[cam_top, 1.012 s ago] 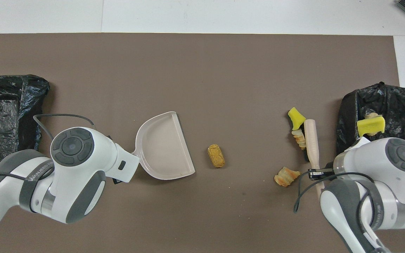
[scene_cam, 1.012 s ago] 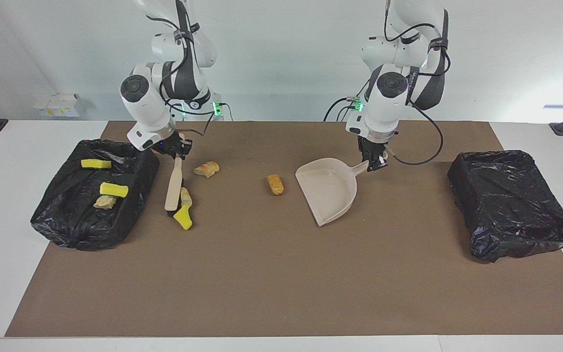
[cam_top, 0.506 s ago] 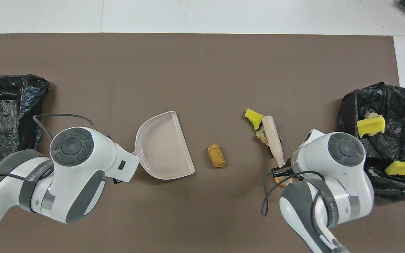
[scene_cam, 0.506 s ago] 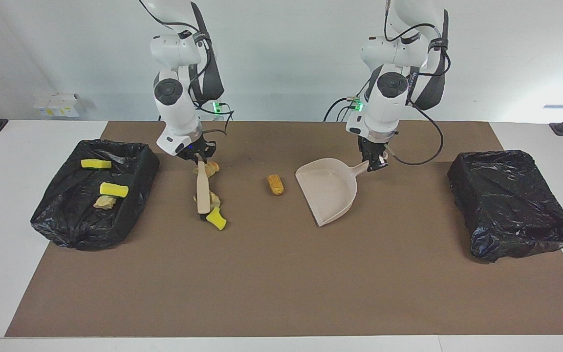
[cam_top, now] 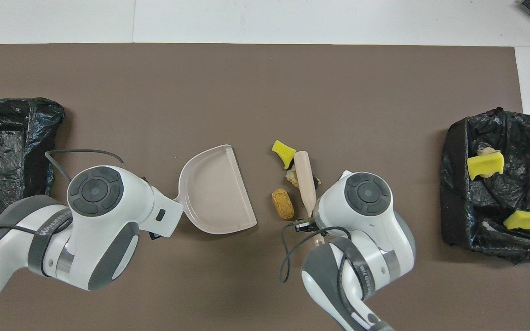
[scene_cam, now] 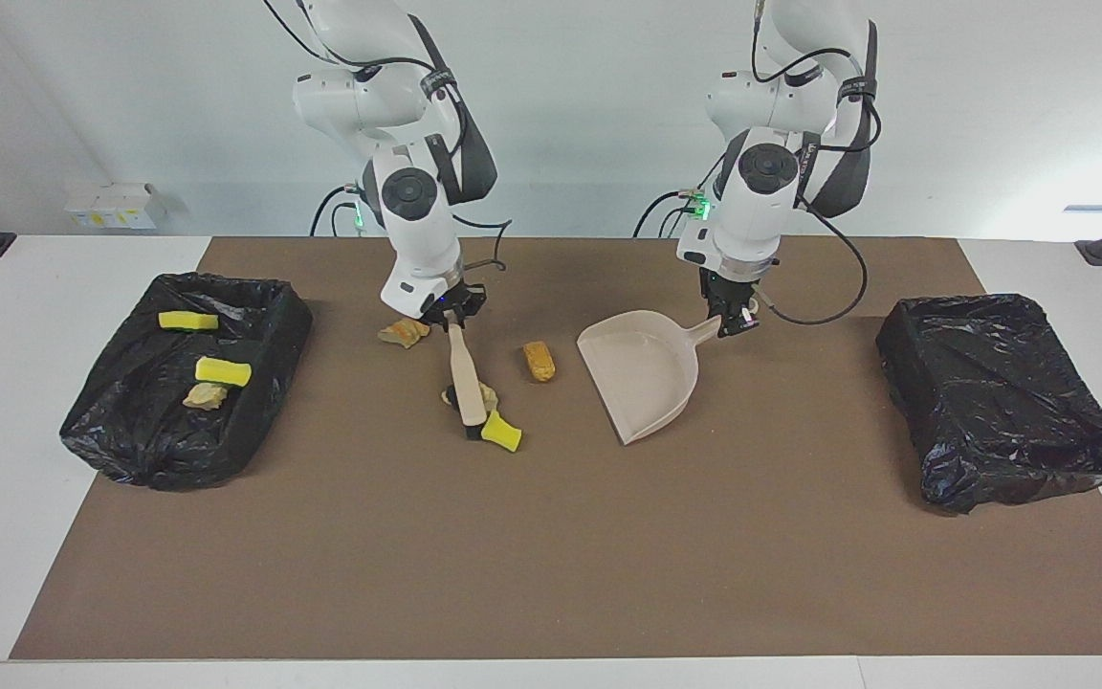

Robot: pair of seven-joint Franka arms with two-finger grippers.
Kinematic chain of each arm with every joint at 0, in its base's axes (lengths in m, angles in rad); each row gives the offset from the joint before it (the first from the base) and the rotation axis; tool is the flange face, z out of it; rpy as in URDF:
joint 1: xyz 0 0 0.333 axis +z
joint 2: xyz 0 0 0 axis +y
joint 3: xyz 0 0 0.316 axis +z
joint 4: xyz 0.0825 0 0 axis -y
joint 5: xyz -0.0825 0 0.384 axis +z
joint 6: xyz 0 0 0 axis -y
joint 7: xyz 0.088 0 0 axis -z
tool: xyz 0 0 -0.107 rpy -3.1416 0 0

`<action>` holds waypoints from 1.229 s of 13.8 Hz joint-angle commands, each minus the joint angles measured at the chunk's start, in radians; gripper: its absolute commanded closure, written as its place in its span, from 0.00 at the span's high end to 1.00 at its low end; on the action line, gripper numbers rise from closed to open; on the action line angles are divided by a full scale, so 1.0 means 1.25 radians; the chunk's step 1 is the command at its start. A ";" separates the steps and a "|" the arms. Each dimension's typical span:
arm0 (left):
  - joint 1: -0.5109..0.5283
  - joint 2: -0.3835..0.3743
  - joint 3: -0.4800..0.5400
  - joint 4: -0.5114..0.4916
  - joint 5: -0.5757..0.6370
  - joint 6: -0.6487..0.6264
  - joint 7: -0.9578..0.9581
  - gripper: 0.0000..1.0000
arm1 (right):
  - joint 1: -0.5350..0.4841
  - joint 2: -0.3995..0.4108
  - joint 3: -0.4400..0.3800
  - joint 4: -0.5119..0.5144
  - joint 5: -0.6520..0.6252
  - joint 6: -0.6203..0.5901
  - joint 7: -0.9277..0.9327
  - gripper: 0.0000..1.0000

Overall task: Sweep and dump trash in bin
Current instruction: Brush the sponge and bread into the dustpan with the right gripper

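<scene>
**Brush and dustpan held among scraps between two lined bins**

Lettering runs along a grey band on the left arm's forearm in the overhead view, too small to read. The right arm bends down at mid-table; its gripper [scene_cam: 450, 316] is clamped partway along the handle of a pale brush [scene_cam: 464, 378] with a smooth, tapered handle, which slants away from the robots with its dark head on the brown mat [scene_cam: 551, 574]. A yellow sponge bit [scene_cam: 501, 432] touches the brush head, and a tan chunk [scene_cam: 484, 393] lies against the handle. An orange-brown, ridged chunk [scene_cam: 539, 361] sits between brush and dustpan; another bread-like chunk [scene_cam: 404, 332] lies beside the right gripper, toward the right arm's end.

The left arm points its gripper [scene_cam: 732, 320] steeply down, closed on the handle of a beige plastic dustpan [scene_cam: 642, 378], which is tilted, handle end up, with its open mouth facing the brush.

The crinkled, black-lined bin [scene_cam: 254, 402] at the right arm's end holds two yellow sponge pieces [scene_cam: 223, 370] and a tan scrap [scene_cam: 204, 395]. Another black-lined bin [scene_cam: 1001, 402] stands at the left arm's end.
</scene>
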 commanded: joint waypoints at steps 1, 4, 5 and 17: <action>-0.008 0.010 0.007 -0.017 -0.017 0.046 -0.009 0.00 | 0.063 0.074 0.004 0.082 0.099 0.016 0.029 0.00; -0.008 0.012 0.007 -0.017 -0.028 0.051 -0.009 0.00 | 0.123 0.135 0.005 0.144 0.165 0.084 0.047 0.00; -0.008 0.012 0.007 -0.017 -0.028 0.052 -0.009 0.00 | 0.132 0.141 0.005 0.161 0.223 0.099 0.044 0.00; -0.005 0.013 0.007 -0.016 -0.033 0.057 -0.009 0.00 | 0.046 -0.076 -0.002 0.159 0.280 -0.305 0.087 0.00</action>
